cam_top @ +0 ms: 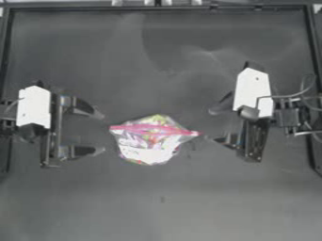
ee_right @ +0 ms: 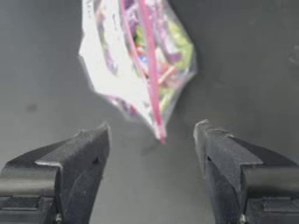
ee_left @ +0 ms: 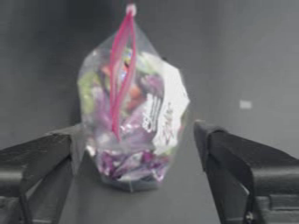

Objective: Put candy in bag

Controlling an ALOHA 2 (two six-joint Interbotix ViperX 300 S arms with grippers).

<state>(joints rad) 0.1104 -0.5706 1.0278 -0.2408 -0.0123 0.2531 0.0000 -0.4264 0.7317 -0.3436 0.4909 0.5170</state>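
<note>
Bag (cam_top: 151, 139) upright on table (cam_top: 164, 61), midway between both grippers. Left gripper (cam_top: 94, 131) fingers spread, just beside bag. Right gripper (cam_top: 217, 124) fingers spread, near seal strip's end.

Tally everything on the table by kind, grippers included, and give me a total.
Bags: 1, the clear zip bag of mixed sweets, pink seal strip on top, at the table's middle.
Grippers: 2, the left gripper open at the bag's left, the right gripper open at its right; neither touches it.
Loose candy: 0 in view.
Total: 3
</note>
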